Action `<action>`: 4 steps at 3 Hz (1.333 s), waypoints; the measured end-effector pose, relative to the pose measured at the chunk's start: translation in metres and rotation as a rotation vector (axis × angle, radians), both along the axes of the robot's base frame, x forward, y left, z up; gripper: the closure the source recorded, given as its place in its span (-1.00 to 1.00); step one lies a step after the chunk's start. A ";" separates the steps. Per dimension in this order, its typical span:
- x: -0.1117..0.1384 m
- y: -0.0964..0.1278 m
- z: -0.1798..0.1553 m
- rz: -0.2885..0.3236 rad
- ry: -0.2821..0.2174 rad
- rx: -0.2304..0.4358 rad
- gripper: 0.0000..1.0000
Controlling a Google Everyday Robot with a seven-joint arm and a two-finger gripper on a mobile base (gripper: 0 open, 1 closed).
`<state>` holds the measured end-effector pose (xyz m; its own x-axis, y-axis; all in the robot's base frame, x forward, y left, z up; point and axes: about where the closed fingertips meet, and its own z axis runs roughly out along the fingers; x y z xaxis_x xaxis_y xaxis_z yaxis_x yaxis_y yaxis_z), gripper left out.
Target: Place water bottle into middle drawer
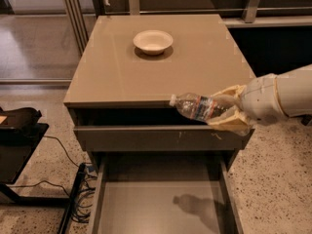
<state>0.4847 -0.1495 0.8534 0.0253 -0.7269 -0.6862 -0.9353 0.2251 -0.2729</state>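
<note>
Gripper (223, 109) pinches water bottle (195, 106) sideways, above the open middle drawer (141, 204) — presumably staged for lowering inside.

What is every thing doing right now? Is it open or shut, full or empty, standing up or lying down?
water bottle: cap on, lying sideways in the air, held over the open drawer.
gripper: shut on the water bottle, at the front right edge of the cabinet top.
middle drawer: pulled open, nothing inside.
top drawer: shut.
white bowl: upright on the cabinet top, looks empty.
</note>
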 end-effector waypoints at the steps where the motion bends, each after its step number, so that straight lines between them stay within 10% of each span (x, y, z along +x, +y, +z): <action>1: -0.022 -0.002 -0.034 -0.012 0.059 -0.005 1.00; 3: -0.019 0.004 -0.041 -0.001 0.074 0.001 1.00; 4: -0.016 0.024 -0.103 0.001 0.164 0.028 1.00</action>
